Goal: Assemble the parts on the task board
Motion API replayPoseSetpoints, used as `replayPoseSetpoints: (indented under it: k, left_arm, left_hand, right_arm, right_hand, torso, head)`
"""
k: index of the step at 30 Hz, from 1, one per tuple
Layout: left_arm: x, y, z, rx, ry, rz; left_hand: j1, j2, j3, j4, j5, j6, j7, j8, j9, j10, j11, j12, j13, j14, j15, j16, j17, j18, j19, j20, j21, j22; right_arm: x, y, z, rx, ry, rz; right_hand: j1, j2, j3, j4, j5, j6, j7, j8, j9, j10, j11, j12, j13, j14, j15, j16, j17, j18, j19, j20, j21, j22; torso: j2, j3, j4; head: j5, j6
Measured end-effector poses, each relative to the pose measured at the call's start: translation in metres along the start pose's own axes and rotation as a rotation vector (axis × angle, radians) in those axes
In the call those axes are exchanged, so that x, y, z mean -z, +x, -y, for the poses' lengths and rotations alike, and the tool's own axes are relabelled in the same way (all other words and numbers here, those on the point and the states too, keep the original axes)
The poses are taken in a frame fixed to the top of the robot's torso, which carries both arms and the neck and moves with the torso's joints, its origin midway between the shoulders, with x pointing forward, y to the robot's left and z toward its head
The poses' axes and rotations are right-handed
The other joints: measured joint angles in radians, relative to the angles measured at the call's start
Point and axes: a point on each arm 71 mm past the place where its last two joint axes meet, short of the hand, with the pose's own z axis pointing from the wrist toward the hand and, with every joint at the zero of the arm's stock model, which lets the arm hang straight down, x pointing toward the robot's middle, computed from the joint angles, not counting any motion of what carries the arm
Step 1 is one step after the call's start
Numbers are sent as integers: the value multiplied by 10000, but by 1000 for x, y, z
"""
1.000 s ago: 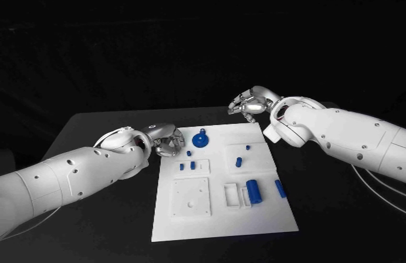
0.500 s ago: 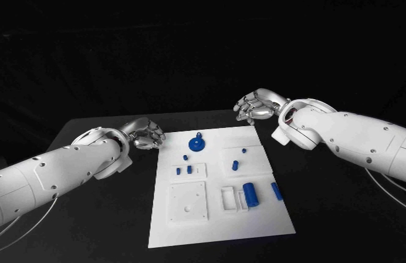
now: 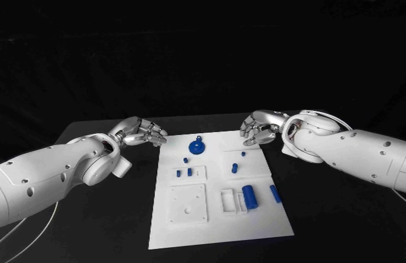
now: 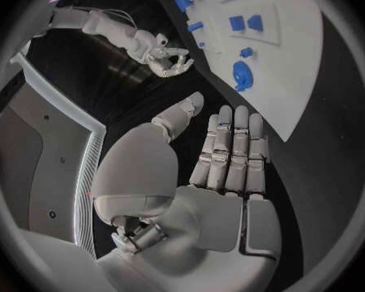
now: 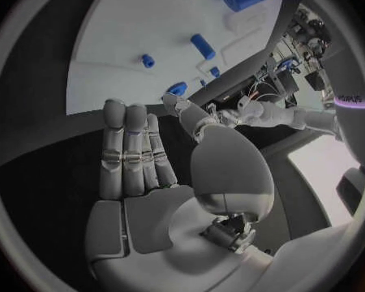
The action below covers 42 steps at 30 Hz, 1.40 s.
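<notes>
Both hands are hovering empty, fingers extended: left hand (image 3: 141, 131) mid-left, right hand (image 3: 261, 128) mid-right. Blue parts (image 3: 250, 194) are lying loose across the task board (image 3: 220, 228), so assembly looks barely started.

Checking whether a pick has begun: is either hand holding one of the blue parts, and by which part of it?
Nothing is held. The left hand and right hand are both empty, fingers extended, at the far corners of the task board.
</notes>
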Motion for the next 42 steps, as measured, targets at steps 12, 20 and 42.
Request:
replayPoseSetpoints:
  k: [12,20,42]
  left_arm:
    - [2,1,5,1751,421,388]
    - [1,3,8,2435,568,661]
    - [1,4,10,2924,646,788]
  left_hand:
    - [-28,106,-162,24,0,-107,36,0,-23,-57,57,-102,-53,-49,49,-351,32,-12,-3,70,-48,20]
    - [-195,273,-233,38,0,-180,109,0,-59,-177,107,-214,-103,-11,86,-533,94,-18,-39,107,-144,43]
    - [-337,334,-306,57,-41,-215,73,0,-69,-213,144,-268,-112,16,112,-640,176,83,-39,107,-161,89]
  right_arm:
    - [1,17,-7,1802,-57,-471]
    - [-1,30,-11,2197,-36,-801]
    - [-6,45,-10,2604,241,-1114]
  right_hand:
    - [-185,-265,-111,31,0,140,-46,0,-160,394,-1,-559,-460,125,8,127,180,-20,195,-89,121,214]
    - [-120,-330,-87,17,-40,198,-31,0,-209,560,-51,-638,-559,130,4,126,241,-21,230,-119,138,282]
    - [-52,-263,1967,388,-1553,536,-120,-1,-409,1205,-156,-1013,-817,249,-47,58,408,-71,335,-83,177,496]
  torso:
    - [-105,-72,39]
    - [-96,-63,39]
    - [-83,-35,33]
  head:
    - [-74,-48]
    - [-87,-34]
    - [-25,-161]
